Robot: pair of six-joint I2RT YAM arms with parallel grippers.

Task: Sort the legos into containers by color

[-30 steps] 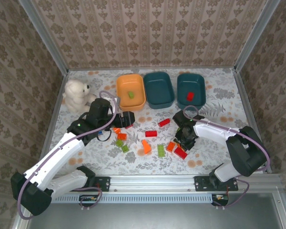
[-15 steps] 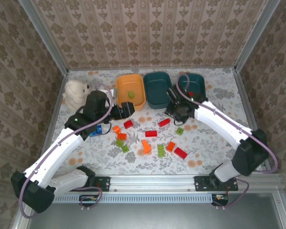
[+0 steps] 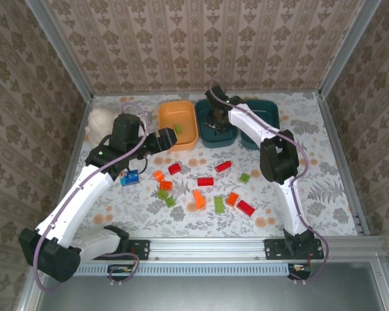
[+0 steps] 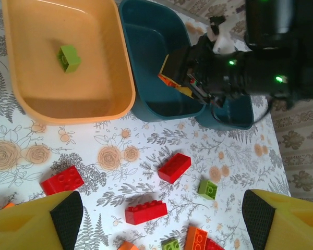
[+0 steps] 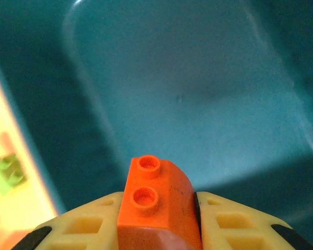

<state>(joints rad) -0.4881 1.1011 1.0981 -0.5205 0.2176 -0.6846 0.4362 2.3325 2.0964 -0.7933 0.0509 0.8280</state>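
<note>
Currently the right gripper (image 3: pixel 214 118) is clenched on an orange brick (image 5: pixel 156 200), pinched on both side faces with its studs up. It hangs over the middle teal tray (image 3: pixel 217 137). The key relation is that the tray floor lies straight below the brick and looks bare, so the drop likely needs only a release, maybe a small lowering first. The brick's two studs line up pointing away from the wrist, toward the tray's far wall. The left gripper (image 3: pixel 168 139) is spread wide and grasps nothing, hovering at the near edge of the orange tray (image 3: pixel 165 123), which holds one lime green brick (image 4: pixel 69 57). The loose legos (image 3: pixel 206 181) lie on the table (image 3: pixel 298 175), some nearer the left arm and some nearer the right.
</note>
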